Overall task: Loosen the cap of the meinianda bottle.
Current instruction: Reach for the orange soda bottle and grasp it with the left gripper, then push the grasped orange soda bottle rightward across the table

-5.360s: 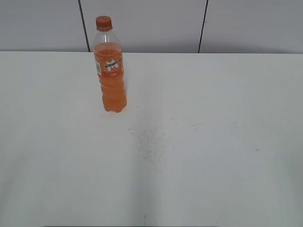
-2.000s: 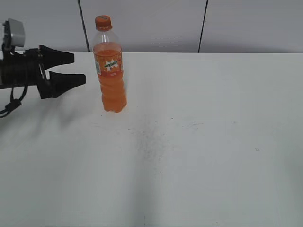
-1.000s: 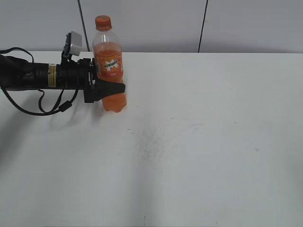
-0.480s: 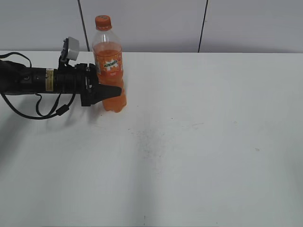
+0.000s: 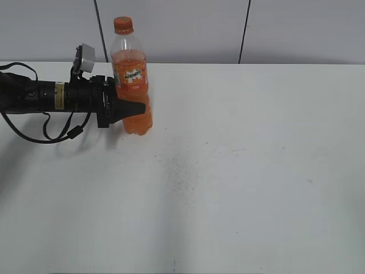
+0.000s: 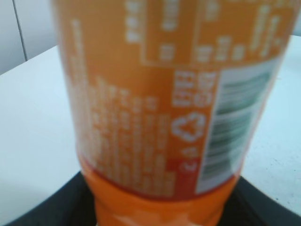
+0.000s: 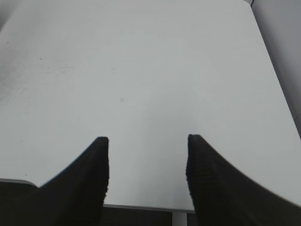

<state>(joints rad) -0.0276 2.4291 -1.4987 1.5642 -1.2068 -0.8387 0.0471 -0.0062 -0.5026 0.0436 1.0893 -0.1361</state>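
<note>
- the meinianda bottle (image 5: 132,85) stands upright on the white table (image 5: 239,171), far back on the left side, close to the grey wall panels (image 5: 171,28); orange liquid fills most of it
- the cap (image 5: 124,25) sits on top of the neck, orange, nothing touching it
- the left gripper (image 5: 137,107) reaches in level from the left edge; its near finger (image 5: 130,108) lies across the front of the lower body, just under the label; the other finger is hidden behind the bottle
- up close in the left wrist view, the label (image 6: 164,94) fills the picture, blurred print and a barcode on it; dark fingers (image 6: 56,202) flank the bottle low on both sides; whether they press it or only bracket it, cannot tell
- a grey camera box (image 5: 86,57) rides on that arm, a black cable (image 5: 51,134) looping down to the table
- the right gripper (image 7: 147,162) hangs over bare table, its two dark fingers spread apart, nothing between them
</note>
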